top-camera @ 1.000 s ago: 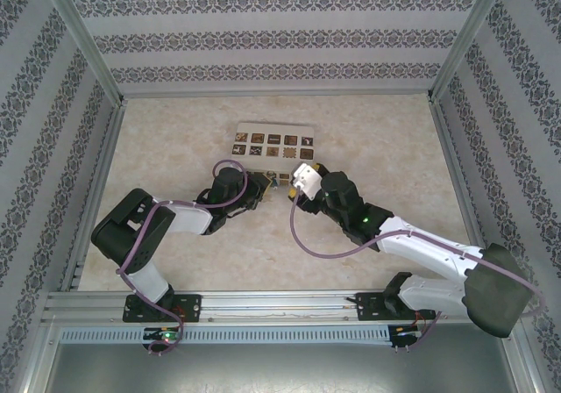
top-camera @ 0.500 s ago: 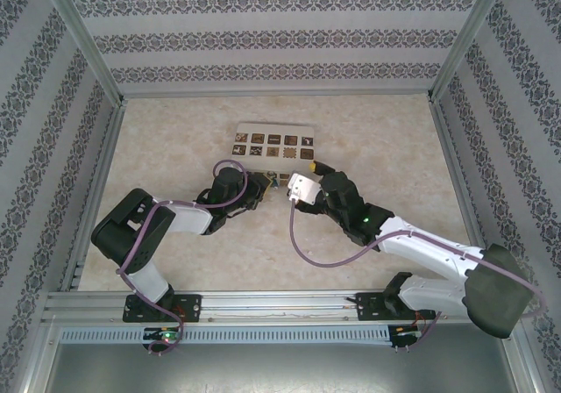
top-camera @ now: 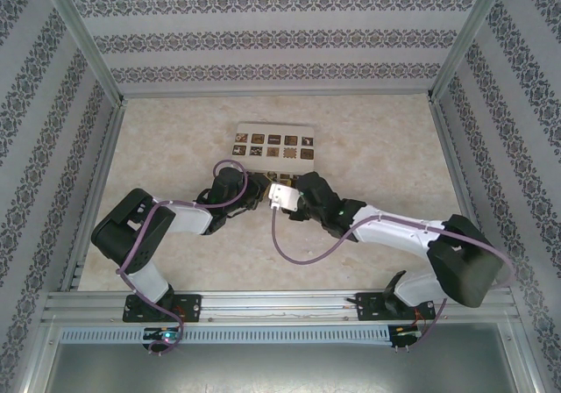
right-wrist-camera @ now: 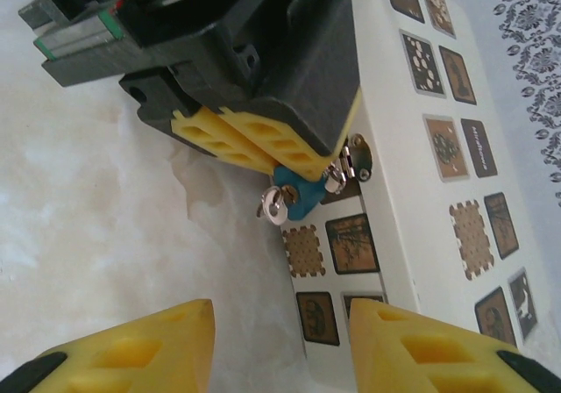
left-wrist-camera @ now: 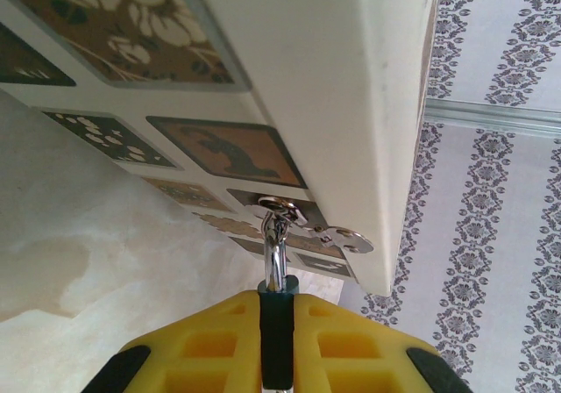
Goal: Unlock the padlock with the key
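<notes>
The blue padlock (right-wrist-camera: 296, 198) hangs by its silver shackle (left-wrist-camera: 275, 248) from the metal hasp (right-wrist-camera: 355, 160) of the white box (top-camera: 274, 144). My left gripper (left-wrist-camera: 278, 323) is shut on the padlock body, its yellow fingers (right-wrist-camera: 254, 143) clamped either side. The small silvery key (right-wrist-camera: 273, 204) sticks out of the padlock's lower end. My right gripper (right-wrist-camera: 280, 349) is open a short way below the key, with nothing between its fingers and not touching it. In the top view it (top-camera: 273, 196) sits close beside the left gripper (top-camera: 256, 191).
The white box with brown patterned squares (right-wrist-camera: 394, 182) lies on the marbled table (top-camera: 175, 147), beyond the padlock. Patterned walls (top-camera: 280, 38) and an aluminium frame enclose the table. A purple cable (top-camera: 298, 257) loops beside the right arm.
My right arm has swung left, bringing its gripper from beside the box up close to the left gripper and padlock. The left arm has not moved.
</notes>
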You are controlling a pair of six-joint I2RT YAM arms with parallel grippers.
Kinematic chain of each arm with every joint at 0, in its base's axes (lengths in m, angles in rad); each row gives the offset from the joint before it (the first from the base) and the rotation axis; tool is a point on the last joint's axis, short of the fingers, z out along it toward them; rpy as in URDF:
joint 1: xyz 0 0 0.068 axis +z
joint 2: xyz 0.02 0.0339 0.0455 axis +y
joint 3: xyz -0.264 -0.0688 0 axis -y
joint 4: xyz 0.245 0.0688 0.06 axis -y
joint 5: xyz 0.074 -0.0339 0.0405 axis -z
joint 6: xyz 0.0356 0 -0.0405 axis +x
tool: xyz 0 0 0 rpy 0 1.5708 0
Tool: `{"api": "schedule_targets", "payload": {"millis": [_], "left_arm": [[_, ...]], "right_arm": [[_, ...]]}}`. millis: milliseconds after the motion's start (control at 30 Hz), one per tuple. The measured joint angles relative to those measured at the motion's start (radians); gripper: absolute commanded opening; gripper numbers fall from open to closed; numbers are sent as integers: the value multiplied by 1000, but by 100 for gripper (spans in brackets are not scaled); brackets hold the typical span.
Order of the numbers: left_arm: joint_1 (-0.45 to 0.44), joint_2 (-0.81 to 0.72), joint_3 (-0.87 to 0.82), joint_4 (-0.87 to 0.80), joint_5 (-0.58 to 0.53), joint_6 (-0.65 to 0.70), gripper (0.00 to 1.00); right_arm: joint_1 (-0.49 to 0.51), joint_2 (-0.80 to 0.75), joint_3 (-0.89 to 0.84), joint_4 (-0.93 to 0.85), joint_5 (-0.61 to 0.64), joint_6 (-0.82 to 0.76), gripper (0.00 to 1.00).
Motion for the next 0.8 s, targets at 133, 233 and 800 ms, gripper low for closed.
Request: {"api": "schedule_targets", "payload": {"millis": [133,233,800], "left_arm": [[0,0,0,0,0,0,14],[0,0,0,0,0,0,14],[0,0,0,0,0,0,14]], "right_arm": [[0,31,17,2,-13,0,41],[0,58,25,3,-17,-4,41],[0,186,87,72,-14,-39,32]]}}
